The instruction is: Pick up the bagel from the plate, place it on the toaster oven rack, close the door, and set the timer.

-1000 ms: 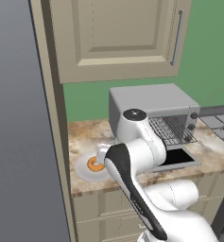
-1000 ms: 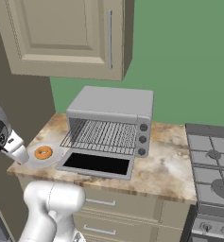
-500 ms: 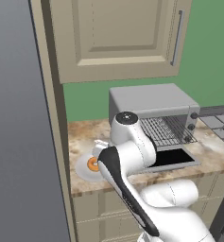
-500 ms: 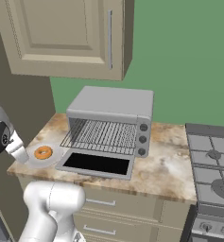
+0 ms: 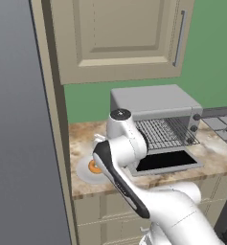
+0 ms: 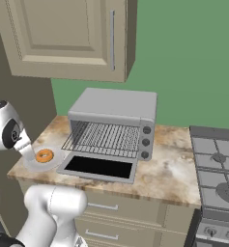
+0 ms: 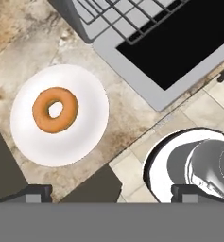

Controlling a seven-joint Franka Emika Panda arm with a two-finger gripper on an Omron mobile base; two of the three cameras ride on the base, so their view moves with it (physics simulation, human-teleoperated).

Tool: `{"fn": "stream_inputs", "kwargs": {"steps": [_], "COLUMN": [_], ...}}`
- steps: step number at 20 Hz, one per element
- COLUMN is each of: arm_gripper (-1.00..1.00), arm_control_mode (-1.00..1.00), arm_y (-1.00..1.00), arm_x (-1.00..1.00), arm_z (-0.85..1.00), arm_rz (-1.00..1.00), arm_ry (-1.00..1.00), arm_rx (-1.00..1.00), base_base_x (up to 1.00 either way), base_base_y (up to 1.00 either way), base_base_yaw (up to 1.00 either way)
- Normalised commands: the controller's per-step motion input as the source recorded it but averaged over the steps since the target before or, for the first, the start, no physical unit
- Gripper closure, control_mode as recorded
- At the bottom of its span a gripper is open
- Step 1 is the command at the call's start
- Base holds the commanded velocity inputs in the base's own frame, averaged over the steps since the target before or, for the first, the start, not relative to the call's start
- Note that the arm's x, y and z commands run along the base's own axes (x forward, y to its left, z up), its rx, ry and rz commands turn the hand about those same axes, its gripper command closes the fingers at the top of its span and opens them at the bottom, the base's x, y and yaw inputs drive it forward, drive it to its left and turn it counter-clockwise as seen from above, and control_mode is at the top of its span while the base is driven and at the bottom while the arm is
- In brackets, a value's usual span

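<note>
Now: marble counter [image 6: 169,166] | green wall [image 6: 193,72] | bagel [image 7: 55,109] on plate [image 7: 85,137] | gripper [image 7: 111,191] released

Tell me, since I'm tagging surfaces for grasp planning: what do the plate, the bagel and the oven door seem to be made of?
The plate looks like smooth matte ceramic: plain pale white, with no pattern. The bagel looks like baked dough, even orange-brown with a soft rounded ring shape. The door, lying open and flat, seems to be a grey metal frame around a dark glass window, though the render leaves the exact finish open.
</note>
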Motion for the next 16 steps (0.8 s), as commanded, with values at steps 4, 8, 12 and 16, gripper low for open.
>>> {"fn": "stream_inputs", "kwargs": {"steps": [4,8,12,16], "arm_gripper": [-1.0,-1.0,-1.0,-1.0], "arm_control_mode": [-1.0,-1.0,-1.0,-1.0], "arm_y": [0.0,0.0,0.03,0.02], "arm_x": [0.42,0.24,0.17,0.18], "arm_z": [-0.33,-0.46,-0.49,-0.34], "arm_rz": [-0.02,-0.01,0.0,0.0], "arm_ry": [0.03,0.05,0.06,0.03], "arm_rx": [0.0,0.0,0.0,0.0], "base_base_x": [0.0,0.0,0.0,0.0], "base_base_y": [0.0,0.0,0.0,0.0], "base_base_yaw": [0.0,0.0,0.0,0.0]}}
